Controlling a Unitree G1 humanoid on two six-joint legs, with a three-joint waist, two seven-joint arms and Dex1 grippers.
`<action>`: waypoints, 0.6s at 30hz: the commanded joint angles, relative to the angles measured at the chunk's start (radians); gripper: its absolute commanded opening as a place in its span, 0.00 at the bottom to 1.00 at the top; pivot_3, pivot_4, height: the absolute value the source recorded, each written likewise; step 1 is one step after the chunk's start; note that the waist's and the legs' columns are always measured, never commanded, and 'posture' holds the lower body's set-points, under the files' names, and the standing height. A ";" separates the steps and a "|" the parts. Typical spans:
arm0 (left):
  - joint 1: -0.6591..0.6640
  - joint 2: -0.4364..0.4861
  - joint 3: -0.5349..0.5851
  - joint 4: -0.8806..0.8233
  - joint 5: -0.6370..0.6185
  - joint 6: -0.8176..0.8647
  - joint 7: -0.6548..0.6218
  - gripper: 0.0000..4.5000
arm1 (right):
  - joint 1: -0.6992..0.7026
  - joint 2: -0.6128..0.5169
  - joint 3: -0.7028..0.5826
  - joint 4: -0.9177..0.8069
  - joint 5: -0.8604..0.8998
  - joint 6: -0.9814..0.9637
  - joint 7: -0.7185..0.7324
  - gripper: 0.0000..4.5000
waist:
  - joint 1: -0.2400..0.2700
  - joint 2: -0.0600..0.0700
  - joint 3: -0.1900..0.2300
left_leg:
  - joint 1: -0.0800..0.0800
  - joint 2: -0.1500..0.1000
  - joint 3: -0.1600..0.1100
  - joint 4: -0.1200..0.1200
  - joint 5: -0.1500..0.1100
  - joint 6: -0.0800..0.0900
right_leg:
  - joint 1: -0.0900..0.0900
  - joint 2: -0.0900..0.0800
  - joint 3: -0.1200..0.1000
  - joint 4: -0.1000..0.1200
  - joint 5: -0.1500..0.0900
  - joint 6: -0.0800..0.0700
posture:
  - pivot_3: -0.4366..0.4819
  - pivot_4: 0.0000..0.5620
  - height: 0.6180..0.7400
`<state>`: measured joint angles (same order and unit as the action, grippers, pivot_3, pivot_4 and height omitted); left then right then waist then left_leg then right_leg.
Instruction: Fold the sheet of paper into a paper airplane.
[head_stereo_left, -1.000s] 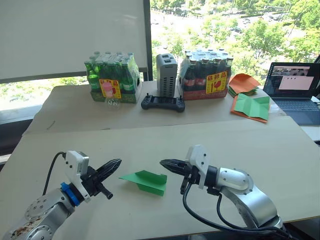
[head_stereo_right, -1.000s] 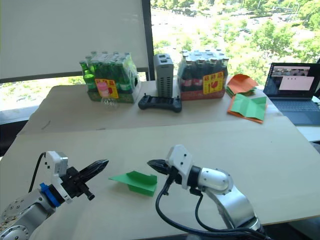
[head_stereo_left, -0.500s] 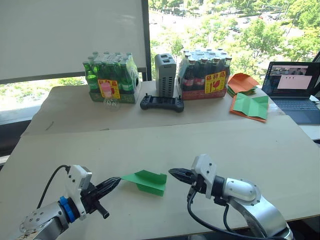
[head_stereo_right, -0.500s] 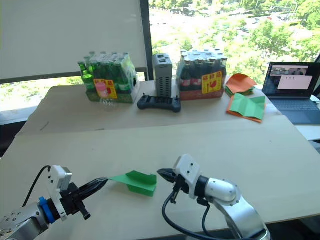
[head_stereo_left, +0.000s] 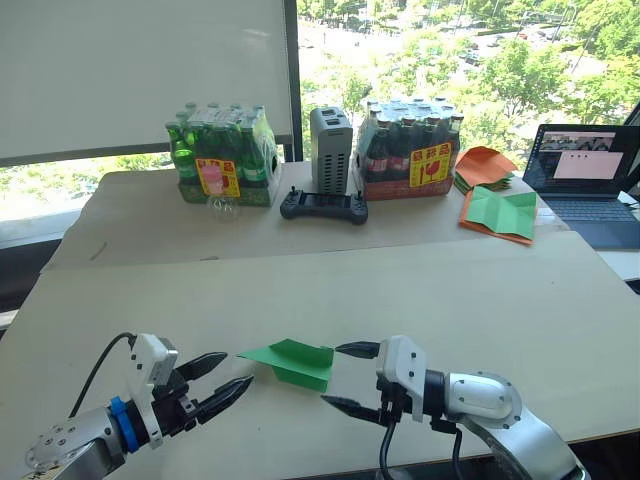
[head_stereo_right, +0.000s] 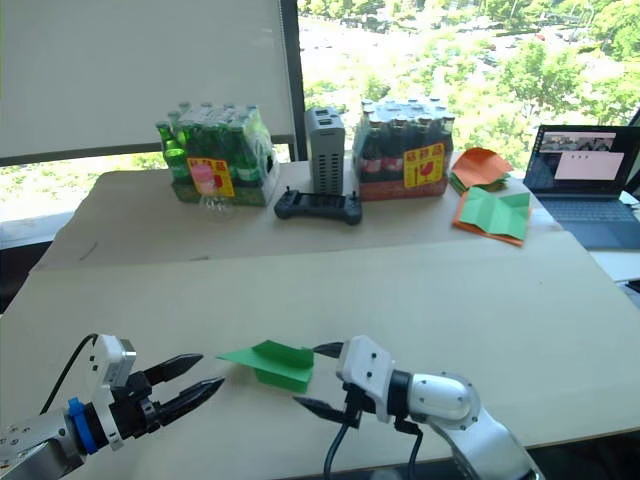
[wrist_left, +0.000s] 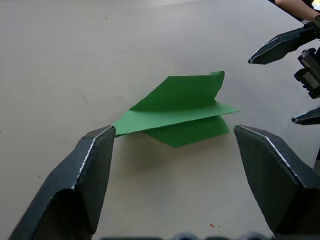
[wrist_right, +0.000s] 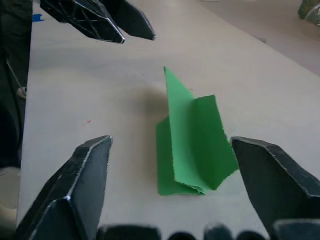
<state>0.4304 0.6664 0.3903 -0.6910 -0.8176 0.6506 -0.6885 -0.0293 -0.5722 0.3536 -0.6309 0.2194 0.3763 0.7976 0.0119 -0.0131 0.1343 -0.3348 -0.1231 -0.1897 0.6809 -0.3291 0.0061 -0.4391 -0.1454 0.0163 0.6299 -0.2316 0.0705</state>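
The sheet of paper is folded into a bright green paper airplane (head_stereo_left: 290, 362), a pointed wedge with a raised wing flap. It lies on the near part of the tan table (head_stereo_left: 480, 290), its nose pointing left. My left gripper (head_stereo_left: 236, 369) is open just left of the nose and does not touch it. My right gripper (head_stereo_left: 331, 375) is open just right of the tail, also apart from it. In the left wrist view the airplane (wrist_left: 175, 112) lies beyond the spread fingers (wrist_left: 92, 165). The right wrist view has it (wrist_right: 192, 140) between and beyond its own fingers (wrist_right: 85, 175).
At the far edge stand a pack of green bottles (head_stereo_left: 220, 155), a grey box (head_stereo_left: 332, 148), a black controller (head_stereo_left: 323, 206) and a pack of dark bottles (head_stereo_left: 410, 150). Orange papers (head_stereo_left: 487, 165), a green sheet edged with orange (head_stereo_left: 503, 212) and a laptop (head_stereo_left: 585, 180) sit far right.
Both grippers were shut and have opened wide. Both have drawn back a little toward the near edge. The airplane lies where it was.
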 joint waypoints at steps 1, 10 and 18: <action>-0.008 0.007 0.000 -0.017 -0.005 -0.008 -0.002 1.00 | -0.041 0.044 0.040 0.027 0.049 -0.002 0.039 1.00 | 0.000 -0.001 0.001 | 0.000 0.000 0.000 0.000 0.000 0.000 | 0.000 0.000 0.000 0.000 0.000 0.000 | 0.48 0.27 0.80; -0.024 0.005 -0.016 -0.018 0.005 -0.012 0.005 1.00 | -0.164 0.133 0.085 0.200 0.044 0.026 0.063 1.00 | -0.001 -0.003 0.001 | 0.000 0.000 0.000 0.000 0.000 0.000 | 0.000 0.000 0.000 0.000 0.001 -0.001 | 0.48 0.27 0.80; -0.035 -0.001 -0.018 -0.032 0.000 -0.011 0.020 1.00 | -0.241 0.157 0.007 0.308 0.065 0.049 0.057 1.00 | 0.000 -0.003 0.001 | 0.000 0.000 0.000 0.000 0.000 0.000 | -0.001 0.000 0.000 0.000 0.001 -0.001 | 0.48 0.27 0.80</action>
<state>0.4013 0.6652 0.3699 -0.6928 -0.8135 0.6529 -0.6732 -0.2628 -0.4170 0.3782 -0.3133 0.2586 0.4238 0.8475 0.0115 -0.0156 0.1354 -0.3347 -0.1230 -0.1896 0.6809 -0.3290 0.0061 -0.4399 -0.1451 0.0164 0.6298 -0.2308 0.0698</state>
